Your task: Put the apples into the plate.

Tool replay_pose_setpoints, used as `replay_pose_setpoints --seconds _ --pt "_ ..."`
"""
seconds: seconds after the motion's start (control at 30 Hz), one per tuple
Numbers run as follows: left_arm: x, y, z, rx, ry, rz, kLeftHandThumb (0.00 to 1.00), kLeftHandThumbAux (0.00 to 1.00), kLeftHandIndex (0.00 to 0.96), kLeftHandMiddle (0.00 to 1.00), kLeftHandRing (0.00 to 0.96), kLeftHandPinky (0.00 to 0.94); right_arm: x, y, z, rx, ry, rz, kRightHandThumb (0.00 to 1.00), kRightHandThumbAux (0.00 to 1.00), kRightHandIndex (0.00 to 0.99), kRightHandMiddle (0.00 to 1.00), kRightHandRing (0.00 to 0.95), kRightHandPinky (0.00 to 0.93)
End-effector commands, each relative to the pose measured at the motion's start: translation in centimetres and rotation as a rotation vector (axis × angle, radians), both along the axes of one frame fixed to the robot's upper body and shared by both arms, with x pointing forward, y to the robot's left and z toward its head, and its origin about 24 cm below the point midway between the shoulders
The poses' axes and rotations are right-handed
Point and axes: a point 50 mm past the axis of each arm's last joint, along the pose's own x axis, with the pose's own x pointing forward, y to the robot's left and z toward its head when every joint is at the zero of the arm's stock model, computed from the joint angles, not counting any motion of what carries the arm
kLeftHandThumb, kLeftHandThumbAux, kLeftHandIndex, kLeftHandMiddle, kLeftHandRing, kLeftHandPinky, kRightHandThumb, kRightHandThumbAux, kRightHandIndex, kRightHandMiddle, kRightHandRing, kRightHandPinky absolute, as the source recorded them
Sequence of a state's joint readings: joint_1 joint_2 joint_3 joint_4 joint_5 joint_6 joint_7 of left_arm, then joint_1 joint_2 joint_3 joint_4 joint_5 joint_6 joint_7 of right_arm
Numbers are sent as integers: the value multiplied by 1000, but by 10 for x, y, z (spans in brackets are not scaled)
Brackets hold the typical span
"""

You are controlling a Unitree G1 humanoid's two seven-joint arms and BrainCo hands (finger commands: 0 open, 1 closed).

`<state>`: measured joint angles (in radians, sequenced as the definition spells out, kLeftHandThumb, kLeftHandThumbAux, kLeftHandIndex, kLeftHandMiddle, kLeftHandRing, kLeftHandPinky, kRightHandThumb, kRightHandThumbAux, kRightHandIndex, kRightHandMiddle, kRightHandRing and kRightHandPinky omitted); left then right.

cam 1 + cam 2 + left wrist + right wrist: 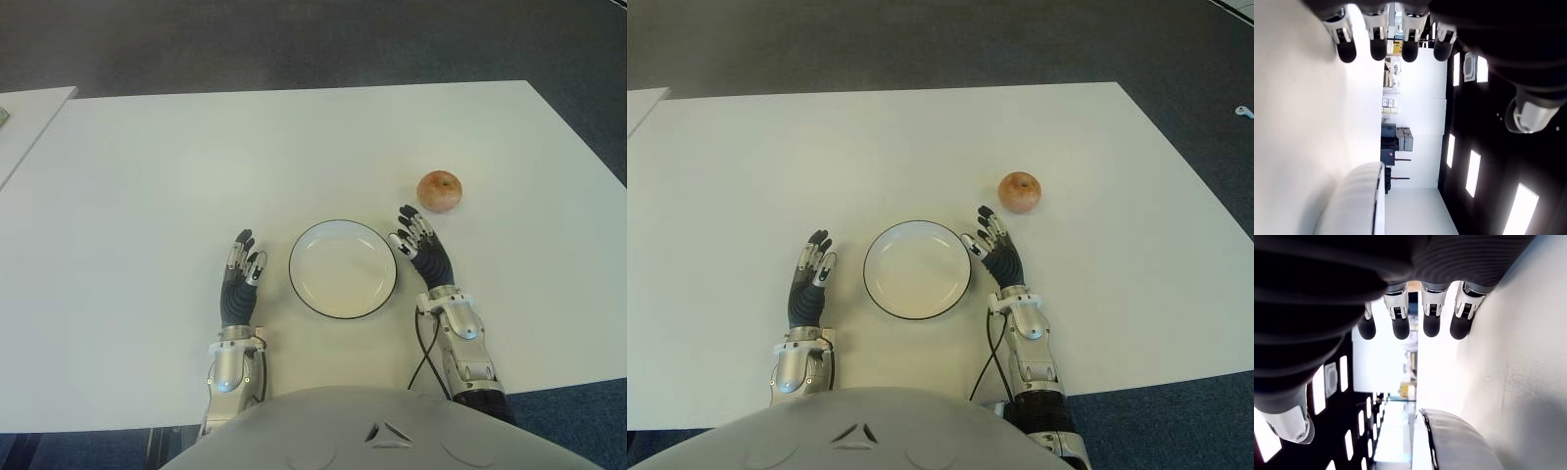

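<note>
Left eye view: apple [439, 191] beyond right hand [419, 245]; plate [343, 268] btwn relaxed hands; left hand [241, 277] empty.

Each hand, left hand [240, 279] and right hand [423, 251], has a black ribbed palm, silver wrists and thin black cables.

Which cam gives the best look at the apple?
Either eye view: the apple sits whole and unobstructed on the table, just beyond the right hand and apart from the plate. The left wrist view misses it; the right wrist view shows at most a sliver between fingers.
</note>
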<state>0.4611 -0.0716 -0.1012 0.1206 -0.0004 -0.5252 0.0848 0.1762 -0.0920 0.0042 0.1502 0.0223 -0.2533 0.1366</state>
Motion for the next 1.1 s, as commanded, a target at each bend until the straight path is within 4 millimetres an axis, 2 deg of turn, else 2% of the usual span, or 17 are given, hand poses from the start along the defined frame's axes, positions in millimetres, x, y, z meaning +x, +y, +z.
replay_pose_setpoints --seconds 0.03,0.73,1.0,1.1 --pt "-1 -7 -6 -38 38 1 14 393 0 0 0 0 -3 0 -9 -6 62 -7 157 574 0 0 0 0" --pt "0 -12 -4 -18 35 -14 14 411 0 0 0 0 -1 -1 -6 16 23 -2 175 592 0 0 0 0" --pt "2 -11 -6 -21 50 -2 5 393 0 0 0 0 1 -2 -1 19 -4 29 174 618 0 0 0 0" --pt "2 -11 -7 -23 57 1 4 387 0 0 0 0 6 -4 9 -16 -65 51 163 617 0 0 0 0"
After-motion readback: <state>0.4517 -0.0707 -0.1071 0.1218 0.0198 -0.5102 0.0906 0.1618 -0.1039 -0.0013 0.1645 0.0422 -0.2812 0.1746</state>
